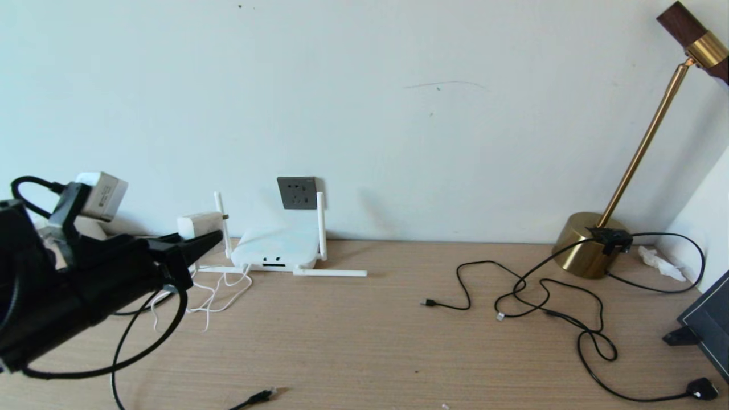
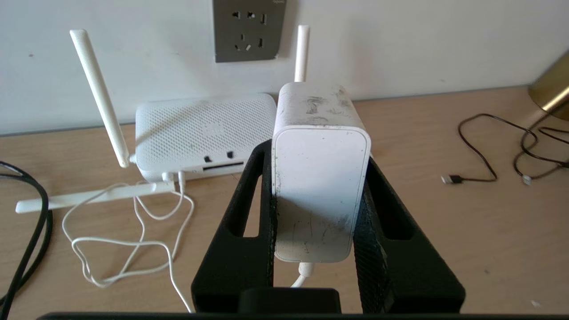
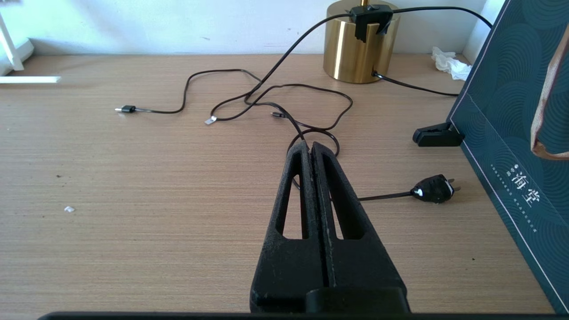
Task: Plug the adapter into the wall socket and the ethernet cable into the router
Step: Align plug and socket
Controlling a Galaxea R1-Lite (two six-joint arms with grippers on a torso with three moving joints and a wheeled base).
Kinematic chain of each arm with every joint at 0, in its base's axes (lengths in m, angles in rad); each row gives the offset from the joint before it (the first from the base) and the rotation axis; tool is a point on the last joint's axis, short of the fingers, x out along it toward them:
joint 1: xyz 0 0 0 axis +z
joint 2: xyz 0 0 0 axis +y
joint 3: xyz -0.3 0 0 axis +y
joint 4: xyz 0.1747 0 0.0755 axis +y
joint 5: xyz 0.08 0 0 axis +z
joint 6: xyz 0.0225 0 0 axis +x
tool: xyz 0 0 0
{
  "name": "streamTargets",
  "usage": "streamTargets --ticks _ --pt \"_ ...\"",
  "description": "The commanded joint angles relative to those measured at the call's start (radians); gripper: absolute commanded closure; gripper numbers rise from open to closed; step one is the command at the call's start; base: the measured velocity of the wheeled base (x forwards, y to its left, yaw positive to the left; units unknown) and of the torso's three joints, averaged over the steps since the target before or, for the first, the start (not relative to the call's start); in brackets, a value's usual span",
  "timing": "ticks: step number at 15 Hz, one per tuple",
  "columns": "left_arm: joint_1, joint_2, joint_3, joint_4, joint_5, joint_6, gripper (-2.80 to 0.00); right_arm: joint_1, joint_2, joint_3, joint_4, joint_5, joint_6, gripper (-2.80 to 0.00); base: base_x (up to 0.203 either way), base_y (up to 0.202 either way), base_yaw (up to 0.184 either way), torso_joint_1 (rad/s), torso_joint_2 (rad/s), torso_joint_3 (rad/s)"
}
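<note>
My left gripper (image 1: 208, 234) is shut on the white adapter (image 1: 198, 224), held above the desk to the left of the router (image 1: 276, 247). In the left wrist view the adapter (image 2: 318, 178) sits between both black fingers (image 2: 249, 213), and its thin white cord (image 2: 133, 242) loops down to the router (image 2: 204, 129). The grey wall socket (image 2: 249, 29) is ahead on the wall, above the router and apart from the adapter; the head view shows the wall socket (image 1: 297, 192) too. The ethernet cable (image 1: 259, 396) lies at the desk's front edge. My right gripper (image 3: 311, 149) hovers shut and empty over the desk.
Thin black USB cables (image 1: 512, 296) sprawl over the right of the desk. A brass lamp (image 1: 586, 245) stands at the back right. A black mains plug (image 3: 433, 189) lies beside a dark box (image 3: 511, 111) at the right edge.
</note>
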Motion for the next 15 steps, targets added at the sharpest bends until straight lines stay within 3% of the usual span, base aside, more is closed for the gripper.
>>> streamTargets --ticks 1,8,10,15 --pt "0.004 0.148 -0.002 -0.121 0.024 0.000 0.00 0.000 0.000 0.000 0.000 -0.001 0.001 0.00 0.000 0.000 0.000 0.000 0.00 0.000" --pt "-0.001 0.577 -0.038 -0.632 0.110 0.051 0.00 0.000 0.000 0.000 -0.001 0.000 0.000 0.00 0.000 0.000 0.000 0.000 0.00 0.000" --pt "-0.003 0.676 -0.105 -0.694 0.134 0.068 0.00 0.000 0.001 0.000 -0.001 0.000 0.001 0.00 0.000 0.000 0.000 0.000 0.00 0.000" --pt "-0.070 0.807 -0.286 -0.716 0.196 0.078 0.00 0.000 0.000 0.000 -0.001 0.000 0.001 0.00 0.000 0.000 0.000 0.000 0.00 0.000"
